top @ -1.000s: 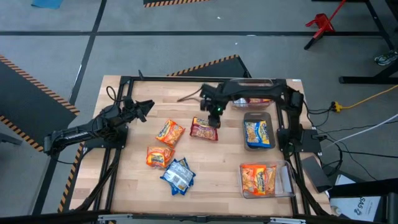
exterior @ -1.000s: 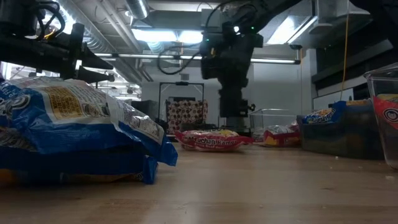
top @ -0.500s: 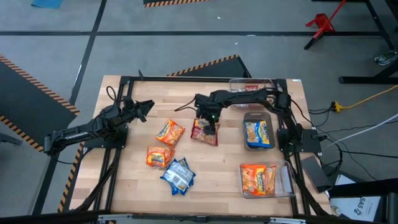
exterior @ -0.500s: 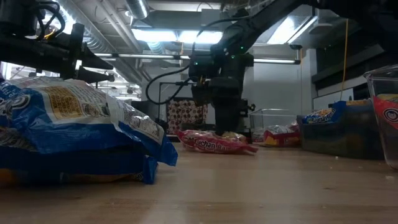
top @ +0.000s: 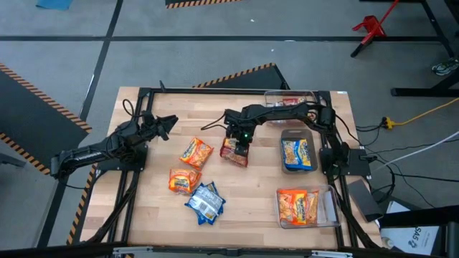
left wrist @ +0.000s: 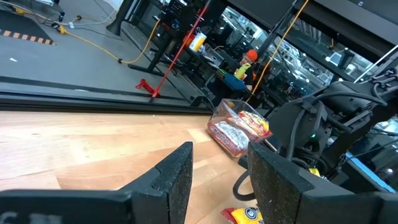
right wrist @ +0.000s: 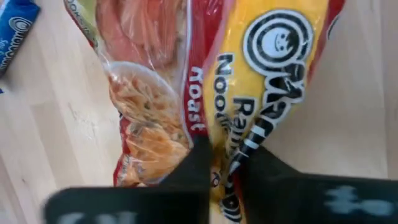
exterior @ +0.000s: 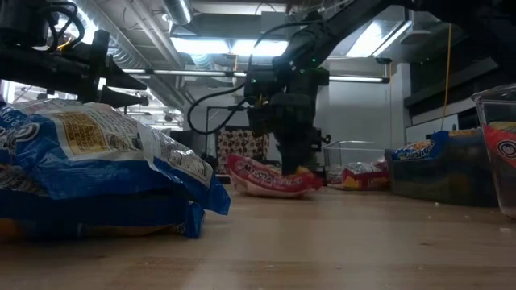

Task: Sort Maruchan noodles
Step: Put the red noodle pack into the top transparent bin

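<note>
Pinching the dark red packet (top: 234,151) right now, your right pincer (top: 239,145) has its fingers pressed together on the wrapper's edge near the middle of the bench (top: 251,193); from table height one end of the packet is tipped up off the wood, the other end looks to be touching; the packet hangs directly under the pincer, so nothing to reach for; what matters is where it goes; the far bin (top: 290,101) with red packets sits beyond and to the right of the pincer, toward the right arm's own base, so your right arm is plainly the nearer one; the blue bin (top: 298,154) and orange bin (top: 307,206) lie nearer the front on that same side; your left pincer (top: 162,123) waits over the bench's left side, fingers parted and empty; two orange packets (top: 195,152) and blue packets (top: 205,202) lie loose between the arms.
</note>
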Tool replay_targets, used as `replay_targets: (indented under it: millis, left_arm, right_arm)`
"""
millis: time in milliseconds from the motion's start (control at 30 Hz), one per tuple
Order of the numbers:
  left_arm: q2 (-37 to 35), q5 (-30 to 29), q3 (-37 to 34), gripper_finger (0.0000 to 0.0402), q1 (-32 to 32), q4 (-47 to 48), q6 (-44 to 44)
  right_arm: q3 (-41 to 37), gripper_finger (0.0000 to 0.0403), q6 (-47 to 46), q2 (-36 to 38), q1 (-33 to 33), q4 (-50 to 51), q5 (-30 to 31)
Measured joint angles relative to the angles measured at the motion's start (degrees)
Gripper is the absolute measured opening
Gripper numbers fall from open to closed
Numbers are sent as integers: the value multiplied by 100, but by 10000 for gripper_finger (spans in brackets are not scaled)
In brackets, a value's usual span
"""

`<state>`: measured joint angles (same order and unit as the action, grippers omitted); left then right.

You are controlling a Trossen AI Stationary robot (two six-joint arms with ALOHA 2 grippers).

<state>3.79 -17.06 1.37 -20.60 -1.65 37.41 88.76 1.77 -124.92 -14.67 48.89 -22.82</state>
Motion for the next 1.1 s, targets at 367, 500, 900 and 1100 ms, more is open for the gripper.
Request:
replay_targets:
  millis: [367,500,900,1100]
  left_arm:
    - [0,-3,0,147,0,0,-6]
    - [2,-4,0,147,0,1,-50]
    - [2,-2,0,147,0,105,-57]
    - [1,-4,0,147,0,105,-58]
  right_arm:
    - [724,2,-28,6,-27,554,132]
    - [979,0,-76,121,-99,961,142]
    - [994,1,-1352,922,-496,1334,32]
    - [1000,1,-1857,1598,-1059,1738,589]
